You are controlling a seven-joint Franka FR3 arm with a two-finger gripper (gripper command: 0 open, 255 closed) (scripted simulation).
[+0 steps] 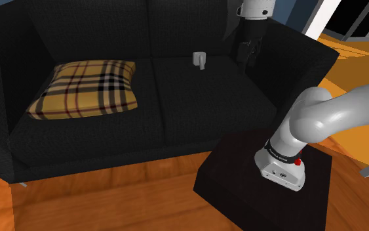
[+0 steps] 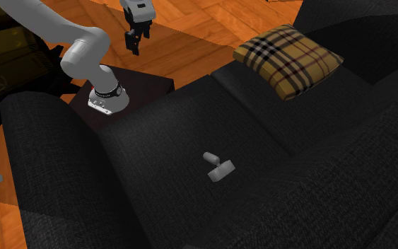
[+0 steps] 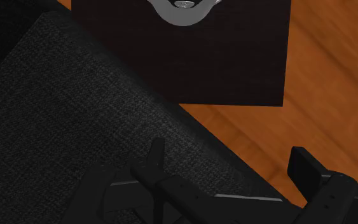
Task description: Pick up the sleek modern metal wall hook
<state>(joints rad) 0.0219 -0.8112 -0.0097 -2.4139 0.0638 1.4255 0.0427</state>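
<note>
We judge the wall hook (image 2: pixel 218 167) to be a small, rigid piece, plain grey and smooth, made of a flat squarish plate with a short rounded peg standing off it. It should be light and not fragile, but its smooth faces could slide between the pads. The surest hold looks to be across the plate's two flat edges, or around the peg if the plate lies too low in the fabric. It lies on the seat of the black sofa (image 1: pixel 176 111), on the cushion nearer the arm and close to the backrest. It is well apart from the tan plaid pillow (image 1: pixel 84 88) on the other cushion. The sofa's coarse woven cover looks soft, so we expect it to give under a downward press and perhaps tip the hook. The claw (image 3: pixel 228 156) is wide open and holds nothing. It hangs above the front edge of the sofa's seat, near the dark box stand (image 3: pixel 234 57) and the orange wood floor (image 3: pixel 323 83), and is well apart from the hook.
</note>
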